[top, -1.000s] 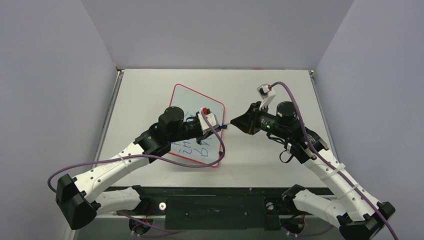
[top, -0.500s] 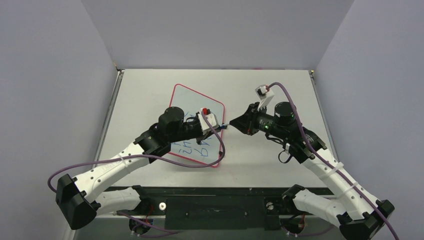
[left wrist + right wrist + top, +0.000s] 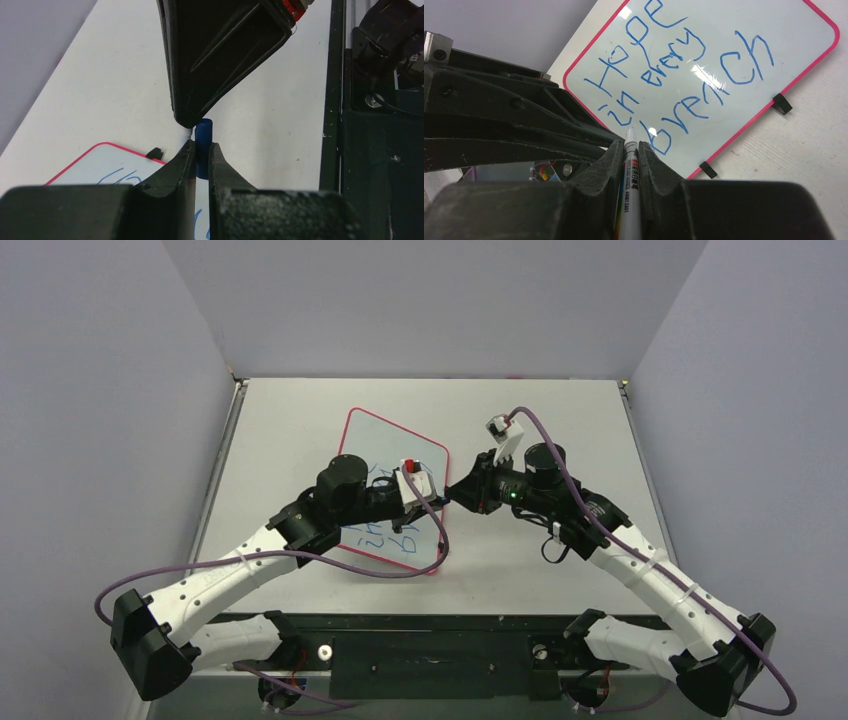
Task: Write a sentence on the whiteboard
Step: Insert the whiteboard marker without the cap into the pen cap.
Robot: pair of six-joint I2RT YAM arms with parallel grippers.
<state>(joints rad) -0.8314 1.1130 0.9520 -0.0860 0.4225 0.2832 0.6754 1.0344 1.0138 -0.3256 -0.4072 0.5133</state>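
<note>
The whiteboard point(image 3: 385, 440) lies tilted at the table's middle left; it also shows in the right wrist view point(image 3: 734, 30). The sentence point(image 3: 674, 75) reads "Hope in every brench" in blue, in three lines. My left gripper point(image 3: 438, 493) hovers over the board's right edge, shut on a blue marker cap point(image 3: 203, 132). My right gripper point(image 3: 460, 490) is shut on a white marker point(image 3: 629, 185), its tip pointing at the cap. The marker's white tip point(image 3: 185, 134) sits just beside the cap's open end, touching or nearly so. The two grippers meet nose to nose.
Two black clips point(image 3: 781, 103) sit on the board's lower rim. Grey walls enclose the table on three sides. A black rail point(image 3: 430, 650) runs along the near edge between the arm bases. Purple cables point(image 3: 440, 540) loop off both wrists.
My right arm has moved left with the marker, closing the gap to my left gripper. The left arm and the board have stayed still.
</note>
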